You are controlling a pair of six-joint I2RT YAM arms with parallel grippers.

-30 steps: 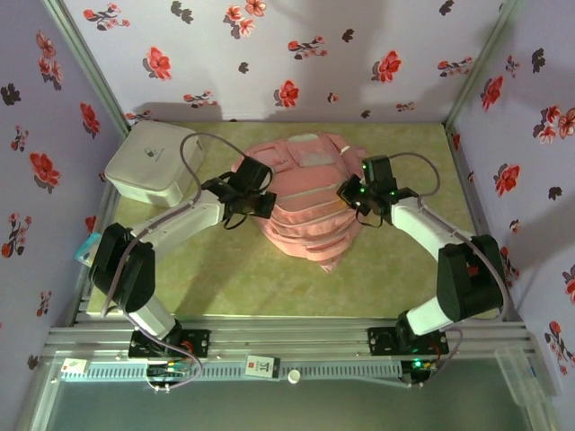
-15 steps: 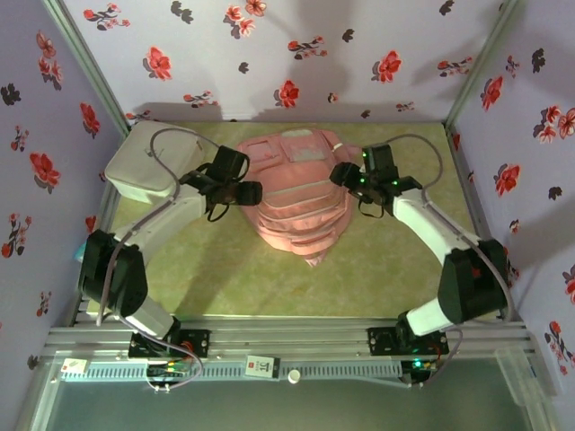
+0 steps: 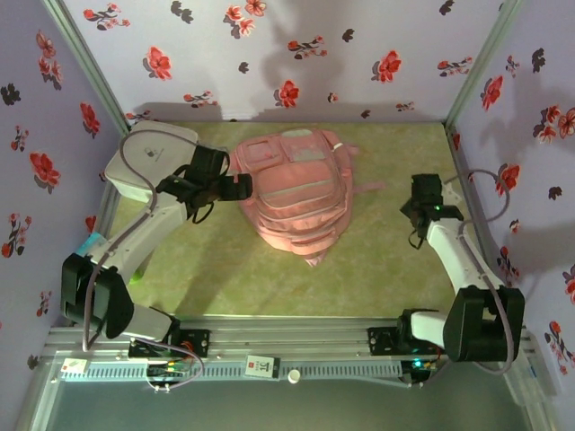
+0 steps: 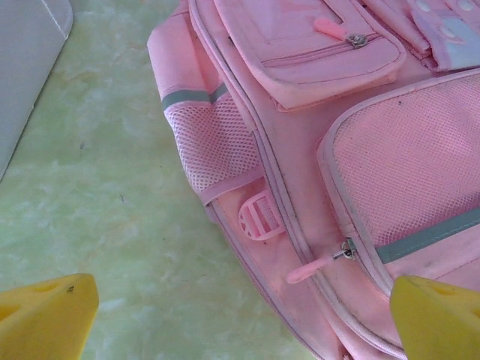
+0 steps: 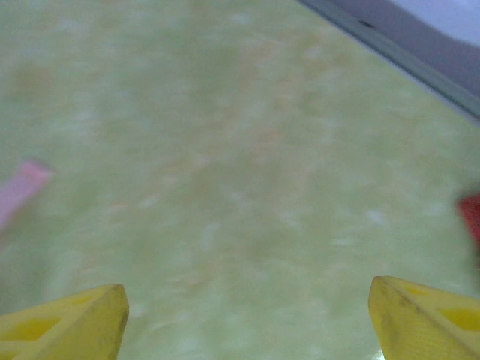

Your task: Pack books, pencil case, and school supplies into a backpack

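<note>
The backpack (image 3: 292,193) lies flat on the table (image 3: 377,269) with its front pockets facing up. Its long axis runs from the far wall toward the arm bases, close to the centre line. The left gripper (image 3: 238,187) hangs just beside the bag's left flank, between it and the white box (image 3: 148,166). Its fingers are spread wide and hold nothing. From the left wrist, the mesh side pocket (image 4: 214,142) and a pink zip pull (image 4: 311,268) lie directly ahead of the fingertips, and the zip beside that pull looks closed. The right gripper (image 3: 418,214) is well apart from the bag, over bare table on its right side. Its fingers are likewise released and empty, and only the tip of a pink strap (image 5: 19,187) lies to their left. The left arm is therefore the nearer one. The next move probably calls for it to stay where it is while the right arm moves farther from the bag, to the table's right edge, before anything is loaded.
</note>
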